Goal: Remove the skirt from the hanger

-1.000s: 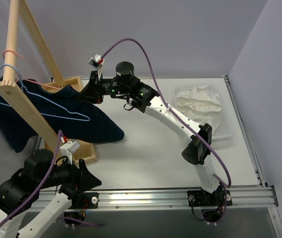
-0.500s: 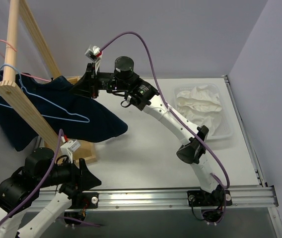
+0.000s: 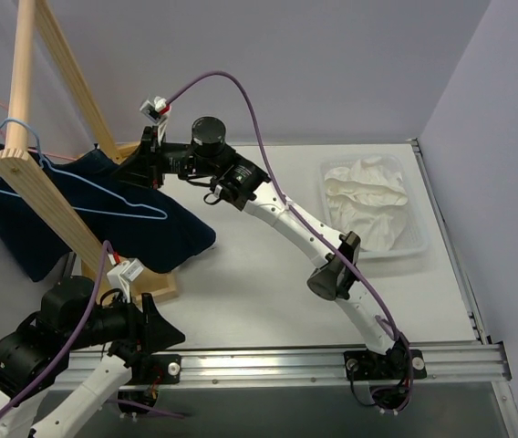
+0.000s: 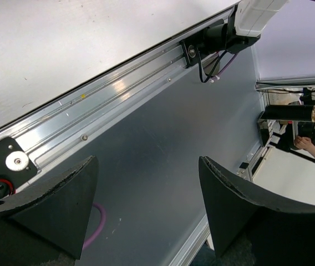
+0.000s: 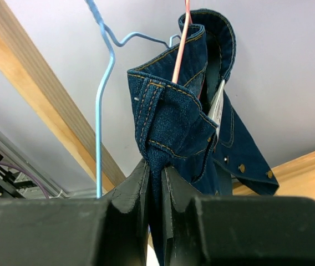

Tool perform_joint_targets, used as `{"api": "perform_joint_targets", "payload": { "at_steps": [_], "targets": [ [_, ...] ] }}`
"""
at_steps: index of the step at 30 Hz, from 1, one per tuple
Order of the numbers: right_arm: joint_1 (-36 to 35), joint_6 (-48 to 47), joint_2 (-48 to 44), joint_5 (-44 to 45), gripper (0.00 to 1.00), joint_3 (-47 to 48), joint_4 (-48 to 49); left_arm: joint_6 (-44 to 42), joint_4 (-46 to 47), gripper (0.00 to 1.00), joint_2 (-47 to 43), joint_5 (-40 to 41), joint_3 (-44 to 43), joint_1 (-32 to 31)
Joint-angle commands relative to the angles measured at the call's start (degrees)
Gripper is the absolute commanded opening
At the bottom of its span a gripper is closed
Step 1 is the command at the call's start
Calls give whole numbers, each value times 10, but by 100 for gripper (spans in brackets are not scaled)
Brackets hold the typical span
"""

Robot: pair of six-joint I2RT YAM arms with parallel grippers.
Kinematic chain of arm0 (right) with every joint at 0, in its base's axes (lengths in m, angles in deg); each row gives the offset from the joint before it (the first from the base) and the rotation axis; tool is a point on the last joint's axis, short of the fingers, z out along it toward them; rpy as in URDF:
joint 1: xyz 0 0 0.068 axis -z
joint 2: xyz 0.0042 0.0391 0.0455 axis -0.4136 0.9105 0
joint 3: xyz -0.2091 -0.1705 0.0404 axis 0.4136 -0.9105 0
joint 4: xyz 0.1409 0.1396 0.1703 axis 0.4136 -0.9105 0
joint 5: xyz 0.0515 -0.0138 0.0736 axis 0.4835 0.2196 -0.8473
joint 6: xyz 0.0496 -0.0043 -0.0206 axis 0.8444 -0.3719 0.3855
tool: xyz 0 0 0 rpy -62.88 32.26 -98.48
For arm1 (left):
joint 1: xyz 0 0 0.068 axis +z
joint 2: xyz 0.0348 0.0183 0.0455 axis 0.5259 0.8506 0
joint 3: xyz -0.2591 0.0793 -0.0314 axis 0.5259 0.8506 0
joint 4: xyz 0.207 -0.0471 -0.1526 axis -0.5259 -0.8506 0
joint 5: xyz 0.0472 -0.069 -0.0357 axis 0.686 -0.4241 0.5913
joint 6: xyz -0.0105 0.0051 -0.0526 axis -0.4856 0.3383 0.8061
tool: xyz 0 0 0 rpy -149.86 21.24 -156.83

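top external: grey table, wooden rack standing at its far left corner. the right arm reaches from its base at the near edge across the table to the rack; the left arm is folded low at the near left.

dark denim garment hangs from the rack, draped down toward the table.

clear tray at the far right of the table. cloth lies in it as a crumpled white heap, well apart from the rack and both grippers.

right wrist: hanger, light blue wire, hangs just beside the denim, hook up at the rack. pink hanger runs up out of the denim waistband.

right gripper: fingers pressed nearly together, pinching a fold of the denim at the waistband, blue wire just to the side and not between them.

left wrist: left gripper spread wide, nothing between the fingers, over the metal rail at the table's near edge.
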Motion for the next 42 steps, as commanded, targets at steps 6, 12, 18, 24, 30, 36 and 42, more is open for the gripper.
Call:
{"api": "perform_joint_targets", "payload": {
  "at_steps": [6, 12, 18, 24, 30, 36, 42],
  "targets": [
    [27, 52, -46, 40, 0, -60, 123, -5, 19, 81, 3, -18, -30, 4],
    [88, 55, -161, 95, 0, -244, 131, -26, 54, 85, 29, -34, -62, 6],
    [140, 41, -257, 96, 0, -360, 99, -56, 106, 87, 93, -60, -93, 12],
    [190, 34, -357, 108, 0, -470, 83, -65, 184, 87, 176, -74, -123, 8],
    [236, 9, -433, 77, 0, -531, 34, -71, 232, 87, 263, -50, -187, -14],
    [275, 10, -522, 50, 0, -610, 11, -54, 258, 87, 371, 46, -286, -79],
    [280, 7, -597, 44, 0, -674, -31, -47, 259, 88, 438, 94, -382, -105]
  ]
}}
